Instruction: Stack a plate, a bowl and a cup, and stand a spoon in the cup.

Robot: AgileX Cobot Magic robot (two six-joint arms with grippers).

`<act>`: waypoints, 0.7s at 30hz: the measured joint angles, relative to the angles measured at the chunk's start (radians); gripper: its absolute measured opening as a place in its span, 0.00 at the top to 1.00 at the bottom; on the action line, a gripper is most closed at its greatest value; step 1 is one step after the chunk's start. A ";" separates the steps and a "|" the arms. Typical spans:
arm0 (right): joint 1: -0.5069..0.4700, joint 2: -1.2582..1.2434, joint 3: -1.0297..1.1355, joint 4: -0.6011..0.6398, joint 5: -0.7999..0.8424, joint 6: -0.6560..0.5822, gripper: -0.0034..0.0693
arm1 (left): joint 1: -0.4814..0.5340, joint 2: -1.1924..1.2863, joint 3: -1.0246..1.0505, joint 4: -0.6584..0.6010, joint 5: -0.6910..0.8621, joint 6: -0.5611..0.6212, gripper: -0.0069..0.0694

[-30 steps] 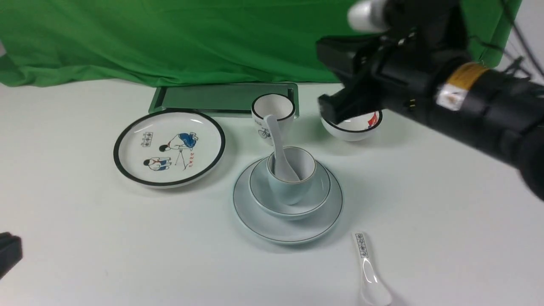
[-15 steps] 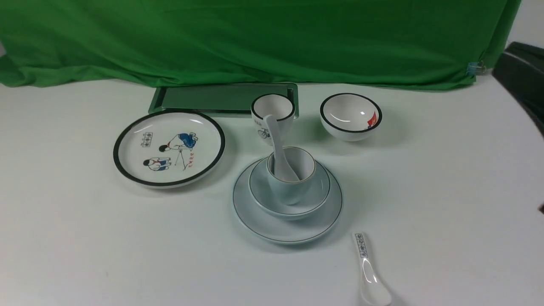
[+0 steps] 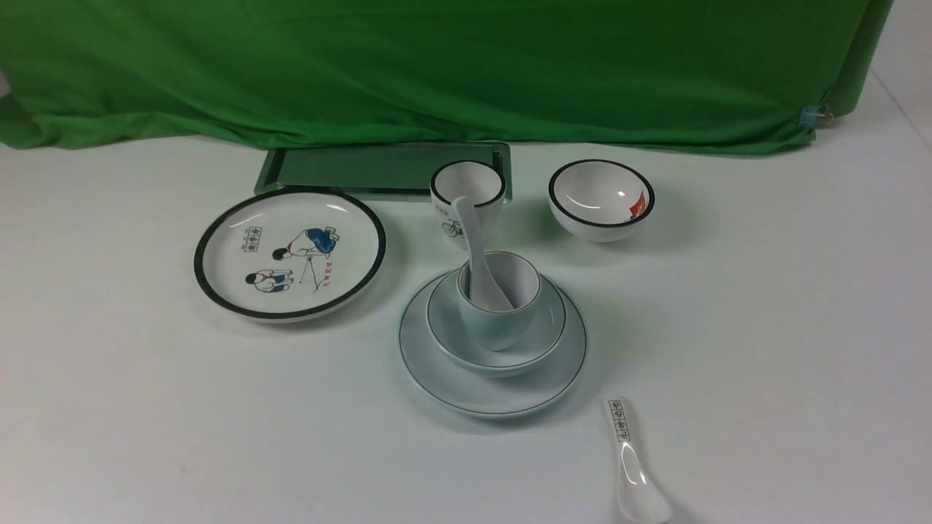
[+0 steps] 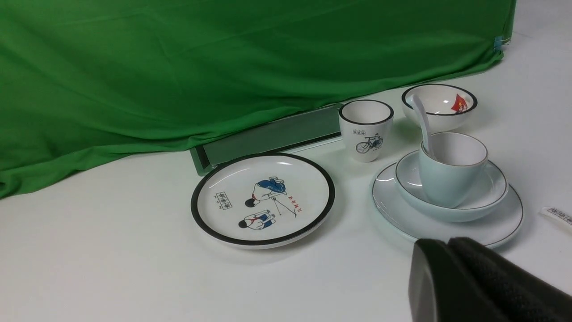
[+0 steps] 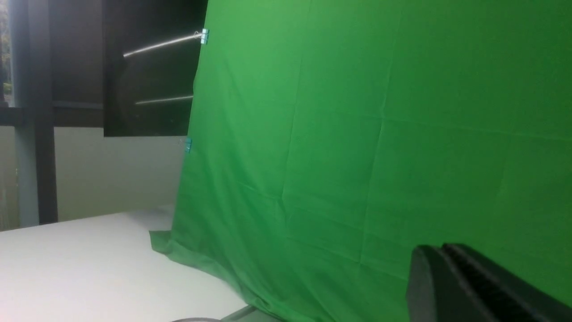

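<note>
1. I see the plate on the white table.
2. The bowl sits on it.
3. The cup stands in that bowl.
4. The spoon leans inside.
5. Left gripper: jaws pressed together, empty. Right gripper: jaws slightly apart, empty.

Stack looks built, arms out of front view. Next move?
Probably none: hold both arms clear. The cup sits in the bowl on the plate, the spoon stands in the cup, and neither gripper holds anything.
</note>
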 joint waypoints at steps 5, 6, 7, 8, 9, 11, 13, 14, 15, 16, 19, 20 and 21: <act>0.000 -0.002 0.000 0.001 0.005 0.006 0.87 | 0.000 0.000 0.000 0.000 0.000 0.000 0.95; 0.000 -0.003 0.001 0.001 0.011 0.014 0.87 | 0.000 0.000 0.000 0.000 0.000 0.000 0.95; 0.000 -0.007 0.009 0.001 0.021 0.030 0.87 | 0.000 0.000 0.000 0.000 0.000 0.000 0.95; 0.000 -0.009 0.011 0.001 0.023 0.033 0.88 | 0.000 0.000 0.000 0.000 0.000 0.000 0.95; -0.002 -0.019 0.039 0.001 0.030 0.037 0.91 | 0.000 0.000 0.000 0.000 0.000 0.000 0.95; -0.014 -0.036 0.093 0.001 0.027 0.048 0.94 | 0.000 0.000 0.000 0.000 0.000 0.000 0.95; -0.031 -0.059 0.147 0.001 0.014 0.056 0.94 | 0.000 0.000 0.000 0.000 0.000 0.000 0.95; -0.058 -0.088 0.198 0.001 0.005 0.063 0.94 | 0.000 0.000 0.000 0.001 0.000 0.000 0.95; -0.090 -0.131 0.257 0.001 0.000 0.076 0.94 | 0.000 0.000 0.000 0.001 0.000 0.000 0.95; -0.103 -0.138 0.265 0.001 0.000 0.079 0.94 | 0.000 0.000 0.000 0.001 0.000 0.000 0.95; -0.217 -0.238 0.373 -0.002 0.010 0.091 0.94 | 0.000 0.000 0.000 0.001 0.000 0.000 0.95; -0.256 -0.273 0.406 -0.008 0.019 0.094 0.94 | 0.000 0.000 0.000 0.001 0.000 0.000 0.95; -0.362 -0.335 0.463 -0.039 0.057 0.105 0.94 | 0.000 0.000 0.000 0.001 0.000 0.000 0.95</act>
